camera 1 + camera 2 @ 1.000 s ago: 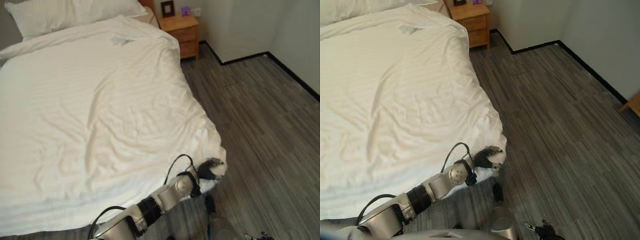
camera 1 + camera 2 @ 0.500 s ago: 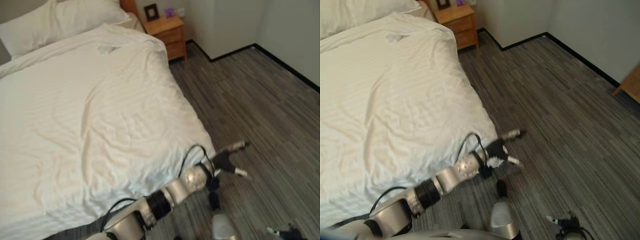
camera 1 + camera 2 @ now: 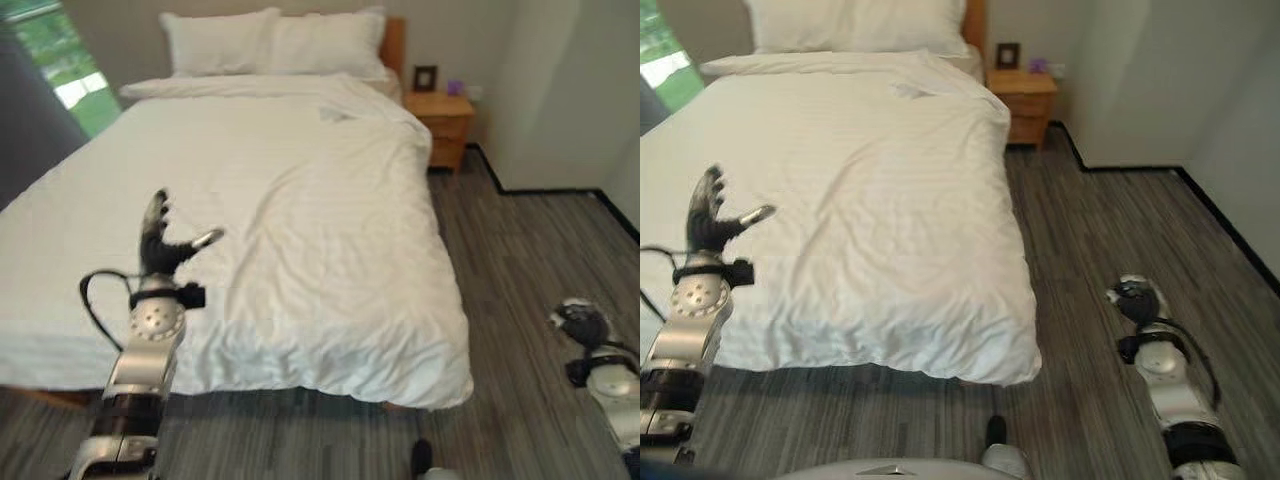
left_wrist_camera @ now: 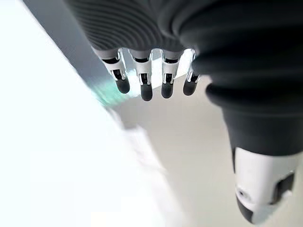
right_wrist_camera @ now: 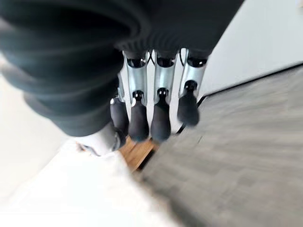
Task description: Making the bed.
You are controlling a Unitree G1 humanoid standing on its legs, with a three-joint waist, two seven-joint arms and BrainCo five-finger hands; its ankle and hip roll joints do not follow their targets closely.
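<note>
Bed (image 3: 300, 200) fills the upper and middle left of both eye views, covered by a white duvet (image 3: 330, 260) that hangs over the foot end and the side toward the floor (image 3: 530, 270); mild creases run across its middle. Two white pillows (image 3: 270, 42) lie side by side at the head, top of frame. A wooden nightstand (image 3: 445, 125) stands just beside the head corner, carrying a small dark frame (image 3: 425, 77) and a small purple object (image 3: 455, 88). Left robot hand (image 3: 160, 240) is raised at lower left over the near part of the duvet, fingers spread straight, thumb out, holding nothing; its wrist view confirms straight fingers (image 4: 142, 87) clear of the white cloth. Right robot hand (image 3: 1137, 298) hangs over the floor at lower right, well apart from the bed; its wrist view shows partly curled fingers (image 5: 158, 118) with nothing held, plus the nightstand beyond.
</note>
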